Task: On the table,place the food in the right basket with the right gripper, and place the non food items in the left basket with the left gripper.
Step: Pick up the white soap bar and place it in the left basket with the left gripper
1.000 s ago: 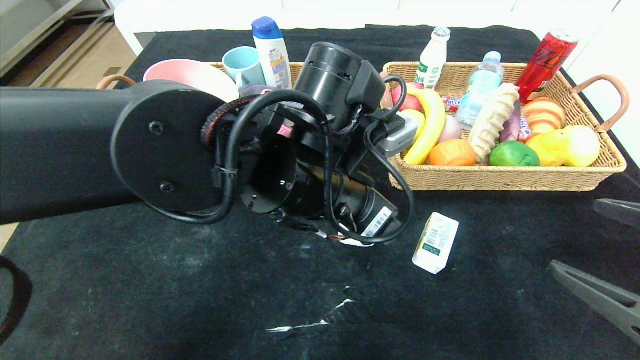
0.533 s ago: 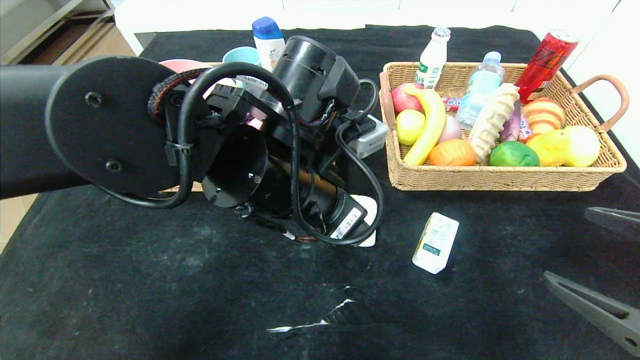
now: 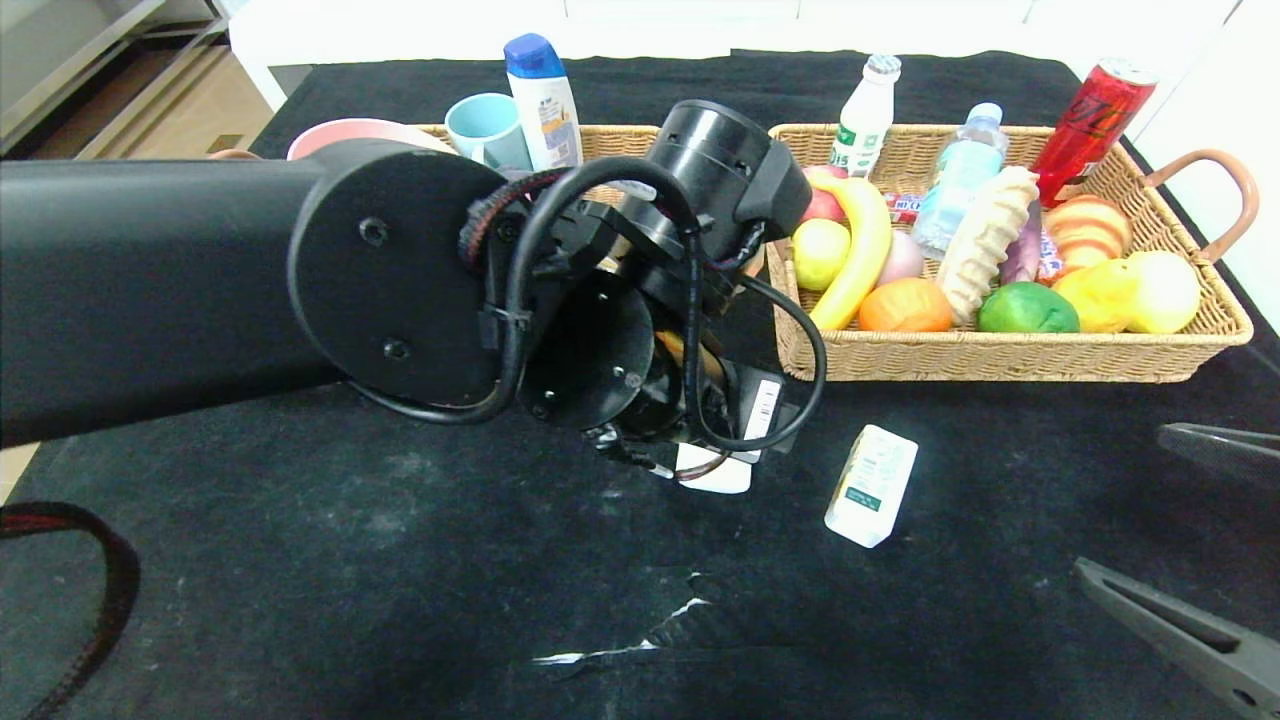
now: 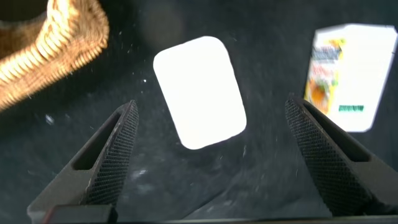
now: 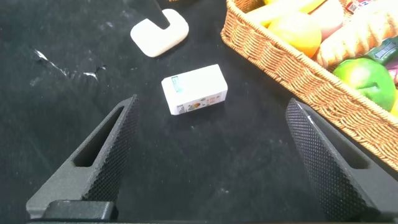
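The plain white rounded bar (image 4: 199, 92) lies flat on the black table (image 3: 300, 560), framed by the wide-open left gripper (image 4: 221, 165) above it, the small white box (image 3: 872, 485) at its 3 o'clock, while the right gripper (image 5: 217, 165) hovers wide, empty.

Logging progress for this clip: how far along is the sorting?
Mostly done: both baskets look filled. In hand: the open left claw hovers over the white bar on the table. Left: that bar, then the small box; the open right claw waits near it.
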You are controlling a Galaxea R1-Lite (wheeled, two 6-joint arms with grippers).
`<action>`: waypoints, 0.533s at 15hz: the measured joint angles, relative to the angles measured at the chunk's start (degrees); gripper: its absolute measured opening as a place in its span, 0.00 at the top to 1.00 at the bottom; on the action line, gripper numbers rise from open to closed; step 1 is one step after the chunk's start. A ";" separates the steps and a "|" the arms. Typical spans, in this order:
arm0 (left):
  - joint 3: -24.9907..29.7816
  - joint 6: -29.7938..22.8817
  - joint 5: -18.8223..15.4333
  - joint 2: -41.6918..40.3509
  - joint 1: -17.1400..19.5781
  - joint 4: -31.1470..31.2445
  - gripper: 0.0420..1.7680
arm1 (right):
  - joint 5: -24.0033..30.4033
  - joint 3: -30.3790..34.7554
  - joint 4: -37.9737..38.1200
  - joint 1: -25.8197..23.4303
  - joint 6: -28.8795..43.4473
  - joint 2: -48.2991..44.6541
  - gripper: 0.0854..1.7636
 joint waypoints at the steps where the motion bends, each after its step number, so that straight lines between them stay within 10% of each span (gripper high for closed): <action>1: -0.26 -1.29 1.62 0.69 -0.32 -0.06 0.03 | 0.00 0.00 -0.06 0.00 0.01 0.00 0.03; 8: -0.50 -4.79 2.82 3.08 0.01 -0.66 0.03 | 0.02 0.00 -0.06 0.00 -0.02 -0.06 0.03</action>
